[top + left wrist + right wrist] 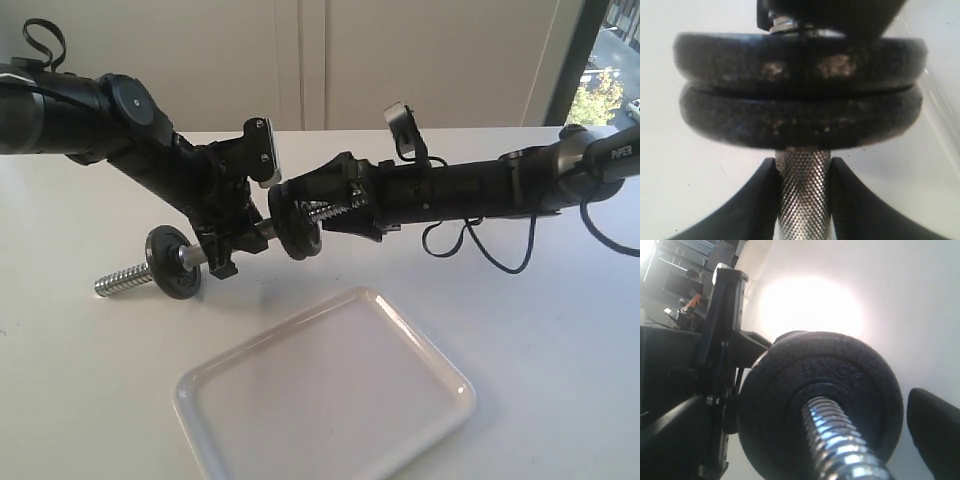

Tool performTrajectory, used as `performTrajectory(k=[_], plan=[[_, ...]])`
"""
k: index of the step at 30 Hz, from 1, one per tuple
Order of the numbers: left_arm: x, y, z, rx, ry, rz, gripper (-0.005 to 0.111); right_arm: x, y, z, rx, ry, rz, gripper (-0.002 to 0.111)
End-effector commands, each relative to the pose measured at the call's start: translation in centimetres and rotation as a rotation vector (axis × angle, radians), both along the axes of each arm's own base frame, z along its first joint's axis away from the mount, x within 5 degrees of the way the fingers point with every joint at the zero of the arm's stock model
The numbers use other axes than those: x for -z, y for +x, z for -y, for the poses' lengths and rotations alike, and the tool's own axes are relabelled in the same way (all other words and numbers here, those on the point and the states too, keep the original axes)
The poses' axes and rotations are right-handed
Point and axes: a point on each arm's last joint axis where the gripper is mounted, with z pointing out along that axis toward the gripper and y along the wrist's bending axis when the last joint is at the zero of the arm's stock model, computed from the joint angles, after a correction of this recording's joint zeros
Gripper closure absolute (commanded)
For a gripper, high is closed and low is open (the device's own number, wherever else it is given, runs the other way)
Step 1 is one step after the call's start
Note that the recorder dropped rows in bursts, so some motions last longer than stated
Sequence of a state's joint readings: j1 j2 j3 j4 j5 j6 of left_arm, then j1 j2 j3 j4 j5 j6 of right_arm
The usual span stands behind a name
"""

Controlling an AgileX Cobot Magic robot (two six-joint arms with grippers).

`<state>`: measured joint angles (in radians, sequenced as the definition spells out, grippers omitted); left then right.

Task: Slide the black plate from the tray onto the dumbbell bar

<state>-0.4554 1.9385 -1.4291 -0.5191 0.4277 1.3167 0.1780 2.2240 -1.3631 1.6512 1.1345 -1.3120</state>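
The dumbbell bar [122, 280] is held up off the table at a slant. My left gripper [235, 245] is shut on its knurled handle [803, 200]. One black plate [172, 262] sits on the bar's left end. Two more black plates [300, 225] sit side by side on the right end, seen edge-on as an outer plate [800, 65] and an inner plate [800, 117]. The outer plate [820, 390] faces my right gripper [825, 405], which is open with the threaded end [840, 445] running between its fingers. The white tray [420, 330] lies in front, with nothing in it.
The white table [560, 350] extends around the tray. Loose black cable [490, 250] hangs under the right arm. A wall stands behind, with a window at the far right.
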Motion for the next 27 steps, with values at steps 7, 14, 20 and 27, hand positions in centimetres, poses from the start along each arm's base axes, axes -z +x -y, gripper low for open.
performTrajectory(k=[7,14,20,27], plan=[[-3.1,0.3,0.5,-0.067,-0.116,0.08,0.107,-1.4,0.8,2.4,0.037,0.043,0.028,0.003],[-2.4,0.7,0.6,-0.081,-0.108,0.086,0.107,-1.3,1.6,5.1,0.102,0.031,0.03,0.003],[-1.6,1.0,0.7,-0.081,-0.098,0.081,0.107,-1.4,2.2,8.4,0.172,0.037,0.032,0.003],[0.2,1.4,0.8,-0.075,-0.069,0.062,0.107,-1.6,2.3,10.2,0.188,0.064,0.034,0.003]])
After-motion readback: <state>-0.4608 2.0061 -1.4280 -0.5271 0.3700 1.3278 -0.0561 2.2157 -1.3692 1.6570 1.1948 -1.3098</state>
